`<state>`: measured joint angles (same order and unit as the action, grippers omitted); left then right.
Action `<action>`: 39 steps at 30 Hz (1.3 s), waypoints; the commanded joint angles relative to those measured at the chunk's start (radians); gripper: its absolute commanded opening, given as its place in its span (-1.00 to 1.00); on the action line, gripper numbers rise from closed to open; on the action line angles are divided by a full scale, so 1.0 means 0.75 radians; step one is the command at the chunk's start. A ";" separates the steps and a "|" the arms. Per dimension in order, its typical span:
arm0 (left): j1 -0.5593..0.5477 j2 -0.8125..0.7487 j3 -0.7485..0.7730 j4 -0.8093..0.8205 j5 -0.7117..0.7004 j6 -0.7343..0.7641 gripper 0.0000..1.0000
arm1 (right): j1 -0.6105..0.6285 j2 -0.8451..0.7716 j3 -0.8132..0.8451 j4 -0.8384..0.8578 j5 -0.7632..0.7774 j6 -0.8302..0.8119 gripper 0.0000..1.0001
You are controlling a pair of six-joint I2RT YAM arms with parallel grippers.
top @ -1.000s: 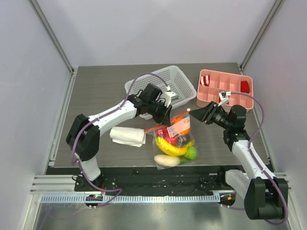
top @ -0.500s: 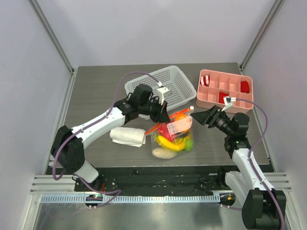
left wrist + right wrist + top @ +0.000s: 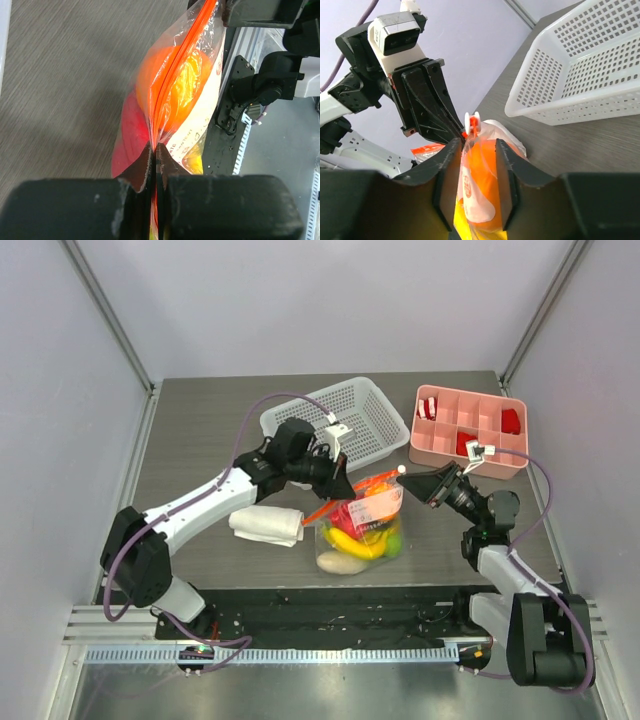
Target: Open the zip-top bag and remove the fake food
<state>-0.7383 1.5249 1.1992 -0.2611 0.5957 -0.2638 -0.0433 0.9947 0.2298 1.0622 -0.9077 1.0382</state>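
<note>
the zip-top bag carries a white label with red print, too blurred to read.

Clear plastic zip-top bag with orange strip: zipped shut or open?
Shut: its orange zip strip runs as one unbroken line; toy fruit inside.

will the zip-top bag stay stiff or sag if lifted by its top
Probably sags: the zip-top bag is thin clear film, creased where the left gripper pinches it. The fake food bunched low likely makes it bottom-heavy.
</note>
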 commanded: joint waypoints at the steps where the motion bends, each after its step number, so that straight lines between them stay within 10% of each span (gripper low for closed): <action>1: -0.010 -0.074 -0.010 0.084 0.059 -0.029 -1.00 | 0.002 0.095 0.002 0.377 -0.054 0.129 -0.30; 14: -0.014 -0.094 -0.046 0.142 0.036 -0.061 -1.00 | 0.027 0.132 -0.049 0.440 -0.074 0.195 -0.46; 19: -0.014 -0.086 -0.032 0.117 0.038 -0.057 -0.95 | 0.027 0.016 -0.026 0.210 -0.056 0.064 -0.98; 22: -0.016 -0.125 -0.026 0.190 0.034 -0.120 -0.02 | 0.035 -0.052 0.000 0.045 -0.048 -0.011 -0.98; 25: -0.050 -0.111 0.080 0.238 0.028 -0.151 0.36 | 0.058 -0.089 0.031 -0.103 -0.037 -0.081 -0.98; 39: -0.110 0.260 0.442 0.199 0.157 -0.198 0.02 | 0.137 -0.095 0.051 -0.187 -0.039 -0.135 -0.98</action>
<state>-0.8124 1.7138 1.5211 -0.1184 0.6937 -0.3977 0.0551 0.9428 0.2321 0.9089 -0.9367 0.9661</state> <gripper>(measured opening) 0.512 0.019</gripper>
